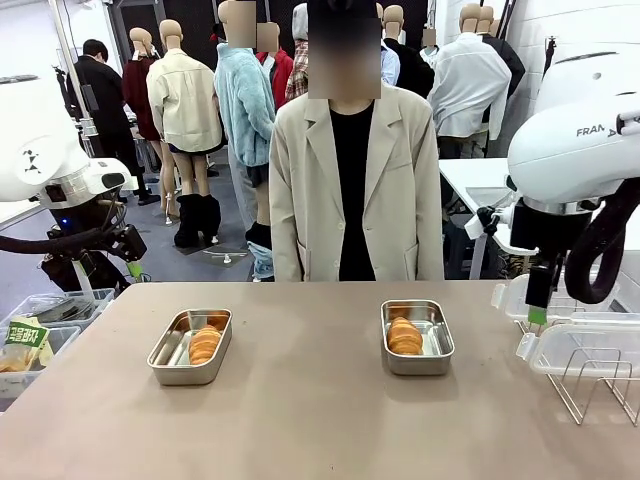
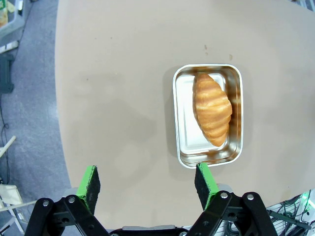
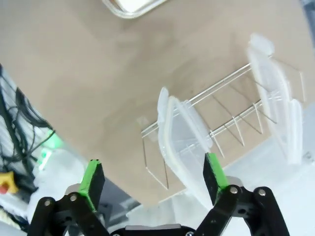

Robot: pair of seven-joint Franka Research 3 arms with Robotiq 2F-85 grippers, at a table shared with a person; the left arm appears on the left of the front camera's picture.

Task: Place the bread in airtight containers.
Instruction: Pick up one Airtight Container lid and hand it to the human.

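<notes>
- Hovering over the wire rack (image 3: 226,81) at the table's right edge, the right gripper (image 3: 152,169) has its jaws spread wide with nothing between them. The near lid (image 3: 184,142) stands on edge just beyond its pads.
- That lid is thin, clear and only leaning in the wires. A pinch off its rim could let it slip, or could drag the light rack off the table edge.
- The far lid (image 3: 278,113) stands close by and could be knocked over.
- The left gripper (image 2: 146,172) is also spread and empty. It hangs near the table's left edge, short of the left container (image 2: 184,123).
- Each croissant already lies inside a steel box: the left croissant (image 2: 212,109) slantwise, the right croissant (image 1: 404,335) in the right container (image 1: 440,345). Both boxes are uncovered.
- A croissant that rides above the rim could, I judge, be squashed or stop the lid from snapping.
- The table (image 1: 320,420) is smooth, bare and tan, so a box pressed off-centre may skate.
- Across it a person (image 1: 345,180) in a beige jacket stands close to the far edge. Clear bins (image 1: 60,310) sit low at the left.
</notes>
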